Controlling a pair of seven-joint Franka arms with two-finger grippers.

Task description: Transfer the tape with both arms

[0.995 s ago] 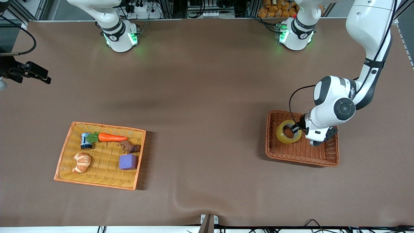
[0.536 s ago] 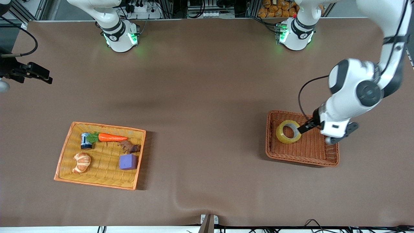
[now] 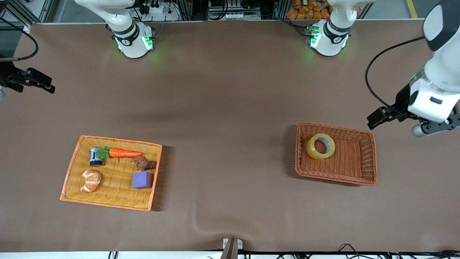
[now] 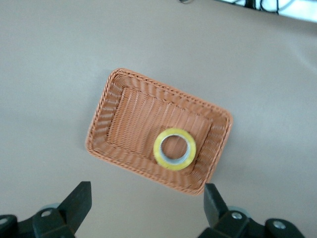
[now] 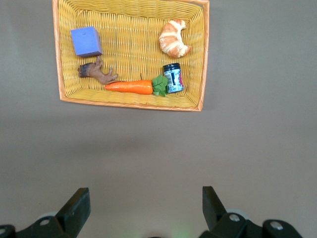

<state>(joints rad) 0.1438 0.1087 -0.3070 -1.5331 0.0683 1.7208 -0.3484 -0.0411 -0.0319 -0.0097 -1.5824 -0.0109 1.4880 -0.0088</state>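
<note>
The tape (image 3: 320, 146), a yellowish ring, lies flat in the brown wicker basket (image 3: 346, 163), in its corner toward the robots' bases. My left gripper (image 3: 375, 119) hangs open in the air over bare table beside the basket, at the left arm's end, and holds nothing. In the left wrist view the tape (image 4: 174, 149) and the basket (image 4: 111, 131) lie well below the left gripper (image 4: 147, 206), whose fingers (image 4: 79, 201) stand wide apart. My right gripper (image 3: 45, 84) waits open at the right arm's end of the table; the right wrist view shows this gripper (image 5: 144, 208) empty over bare table.
A yellow wicker tray (image 3: 115, 196) with an orange rim lies toward the right arm's end. It holds a croissant (image 3: 90, 180), a carrot (image 3: 122, 153), a purple cube (image 3: 142, 180), a small can (image 3: 95, 156) and a brown figure (image 3: 144, 164).
My left gripper has let go of the tape, opened, risen out of the basket and moved off toward the left arm's end. The tape stays in the basket. The right arm has hardly moved.
</note>
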